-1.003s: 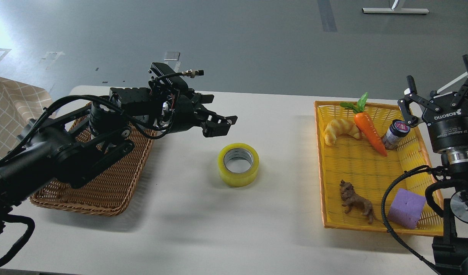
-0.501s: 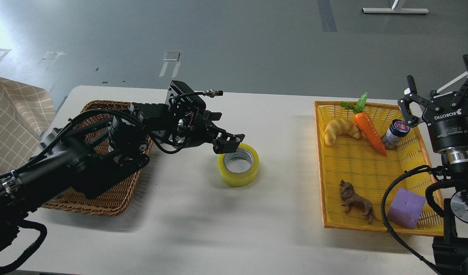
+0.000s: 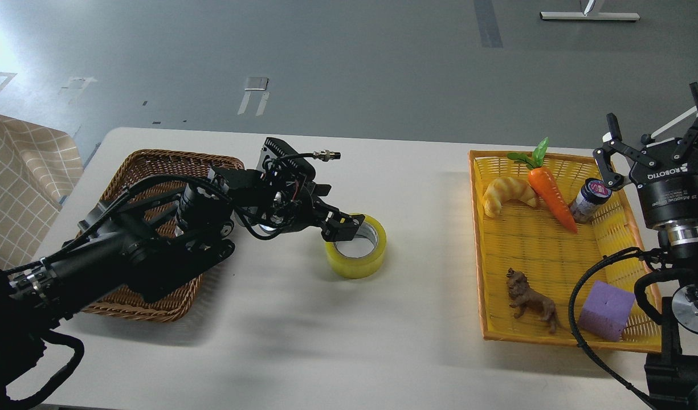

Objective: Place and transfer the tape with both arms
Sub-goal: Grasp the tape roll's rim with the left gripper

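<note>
The yellow tape roll [image 3: 360, 259] lies flat on the white table [image 3: 349, 341] near its middle, with the grey-white core facing up. My left gripper [image 3: 343, 216] reaches in from the left and sits low at the roll's upper-left rim. Its fingers are apart, and one fingertip [image 3: 349, 226] is over the core's edge. I cannot tell whether it touches the roll. My right gripper [image 3: 653, 108] is open and empty, with its fingers pointing up, raised at the far right beside the yellow basket.
A brown wicker basket [image 3: 155, 171] lies under my left arm. A yellow basket [image 3: 531, 239] at the right holds a croissant [image 3: 508, 193], a carrot [image 3: 551, 196], a small jar [image 3: 589, 199], a toy lion [image 3: 531, 300] and a purple foam cube [image 3: 606, 310].
My left gripper has moved mostly down from above the bare table near the tape to the tape's upper-left rim. The tape and my right arm have not moved.
</note>
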`<state>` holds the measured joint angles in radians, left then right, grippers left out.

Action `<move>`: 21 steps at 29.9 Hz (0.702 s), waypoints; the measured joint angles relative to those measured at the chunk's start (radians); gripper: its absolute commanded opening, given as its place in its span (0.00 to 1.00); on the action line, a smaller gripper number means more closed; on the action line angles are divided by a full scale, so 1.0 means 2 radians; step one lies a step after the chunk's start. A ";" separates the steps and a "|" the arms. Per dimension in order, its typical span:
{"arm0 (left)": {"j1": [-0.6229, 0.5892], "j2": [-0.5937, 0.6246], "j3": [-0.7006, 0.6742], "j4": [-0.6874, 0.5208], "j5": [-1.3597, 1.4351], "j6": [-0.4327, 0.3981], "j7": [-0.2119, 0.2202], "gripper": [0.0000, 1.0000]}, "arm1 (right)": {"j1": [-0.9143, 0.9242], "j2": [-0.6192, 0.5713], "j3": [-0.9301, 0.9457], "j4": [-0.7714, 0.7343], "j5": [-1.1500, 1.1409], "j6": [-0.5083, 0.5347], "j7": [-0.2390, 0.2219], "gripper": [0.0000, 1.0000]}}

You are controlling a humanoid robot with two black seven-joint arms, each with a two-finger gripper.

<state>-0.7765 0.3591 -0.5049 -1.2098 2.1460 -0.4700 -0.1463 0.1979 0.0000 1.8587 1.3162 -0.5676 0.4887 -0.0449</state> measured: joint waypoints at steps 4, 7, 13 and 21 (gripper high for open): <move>0.002 -0.003 0.000 0.014 0.000 0.001 0.000 0.97 | 0.000 0.000 0.000 0.000 0.000 0.000 0.000 0.98; 0.004 -0.007 0.001 0.021 -0.001 0.001 0.000 0.97 | 0.000 0.000 0.000 0.000 0.000 0.000 0.000 0.98; 0.015 -0.012 0.001 0.027 -0.001 0.002 0.002 0.94 | 0.000 0.000 0.000 0.000 0.000 0.000 0.000 0.98; 0.026 -0.023 0.001 0.039 -0.001 0.002 0.005 0.85 | -0.002 0.000 0.000 0.000 0.000 0.000 0.000 0.98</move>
<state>-0.7248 0.3137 -0.5032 -1.1327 2.1445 -0.4657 -0.1357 0.1935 0.0000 1.8593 1.3162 -0.5676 0.4887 -0.0456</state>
